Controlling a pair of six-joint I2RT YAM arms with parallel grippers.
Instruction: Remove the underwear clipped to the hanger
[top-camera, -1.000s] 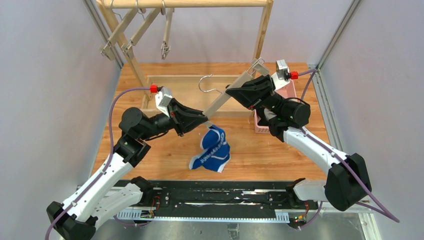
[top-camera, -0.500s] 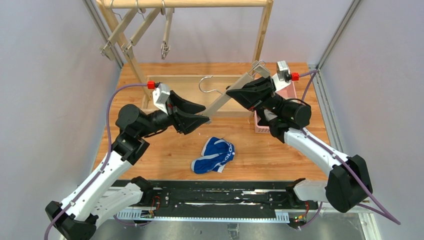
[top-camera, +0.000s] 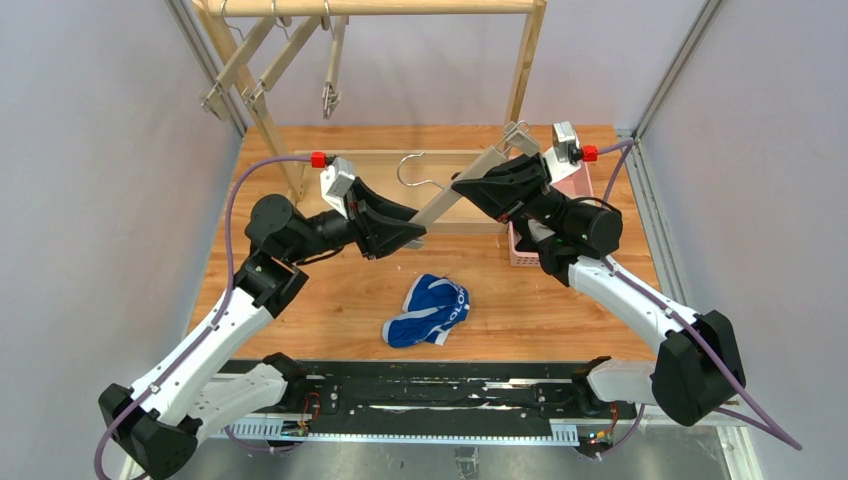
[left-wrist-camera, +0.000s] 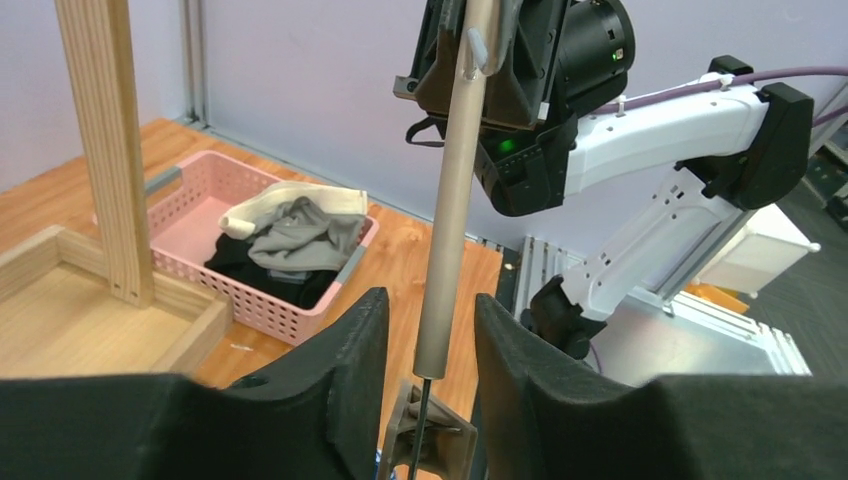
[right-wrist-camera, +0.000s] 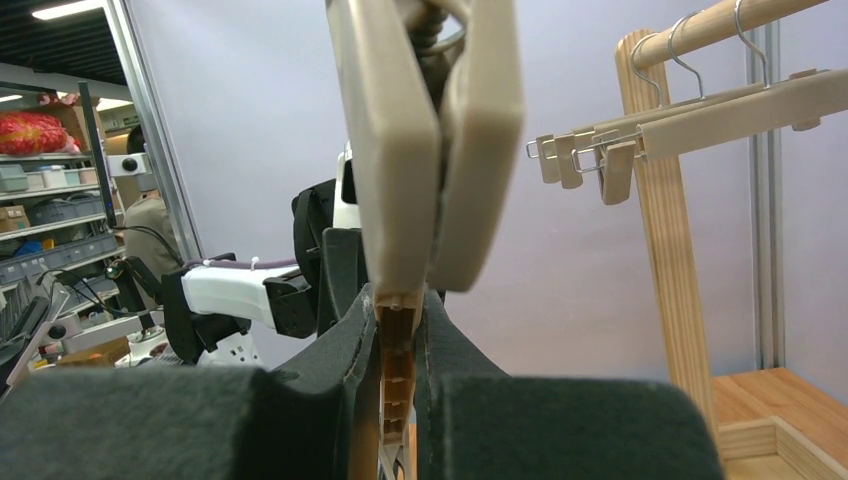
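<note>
The bright blue underwear lies crumpled on the table, free of the hanger. My right gripper is shut on the beige hanger and holds it tilted above the table; its fingers pinch the bar in the right wrist view. My left gripper is open around the hanger's lower end. In the left wrist view the bar stands between the fingers without touching, with an empty clip below. The grey underwear and the black underwear lie in the pink basket.
A wooden rack stands at the back with several empty clip hangers hung on its top rail, also seen in the right wrist view. Its low wooden base frame lies under the hanger. The pink basket sits beside my right arm.
The blue underwear dropped from the hanger's clip onto the table. My left gripper opened and moved slightly up and back along the hanger. The right gripper stayed put.
</note>
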